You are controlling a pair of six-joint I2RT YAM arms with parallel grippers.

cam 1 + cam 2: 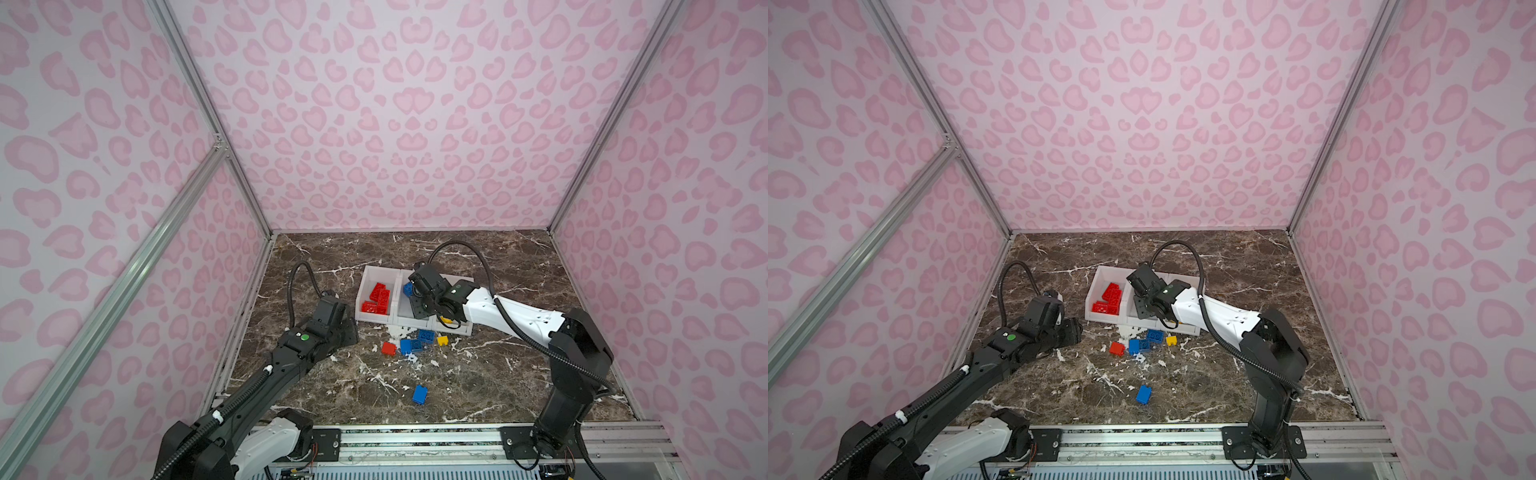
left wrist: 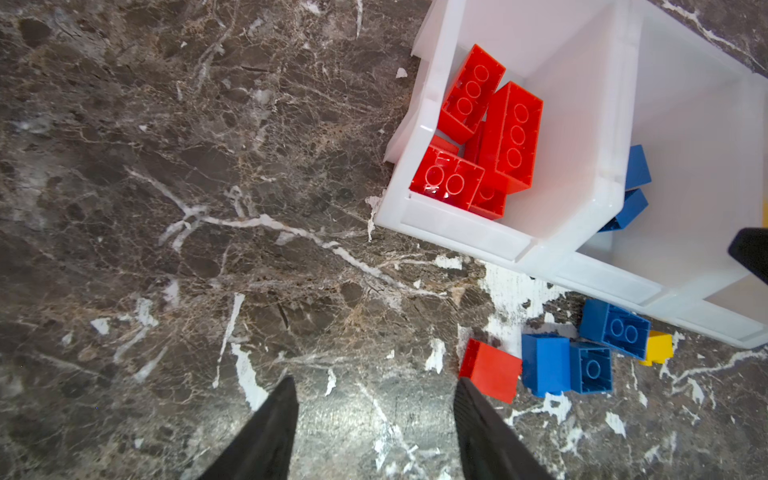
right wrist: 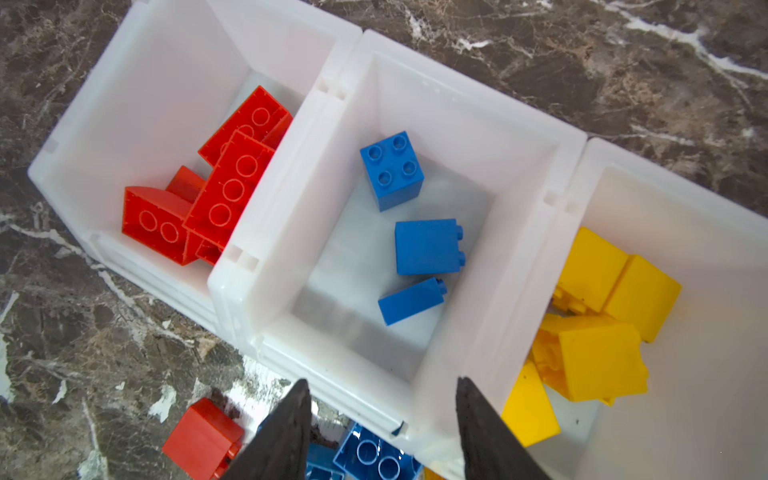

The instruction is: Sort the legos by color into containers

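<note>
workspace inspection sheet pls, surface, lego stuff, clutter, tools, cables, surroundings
surface: dark marble tabletop with white veins and flecks.
job's things: three joined white containers; red bricks in one end bin, blue bricks in the middle bin, yellow bricks in the other end bin. Unsorted on the marble by the bins: loose red brick, loose blue cluster, loose yellow brick; lone blue brick nearer the front.
clutter: nothing seen.
tools: left tool open, empty, over bare marble beside the loose red brick; right tool open, empty, over the middle bin's front rim.
cables: black hoses arch above each arm, clear of the bricks.
surroundings: pink patterned walls; aluminium rail at the front.
</note>
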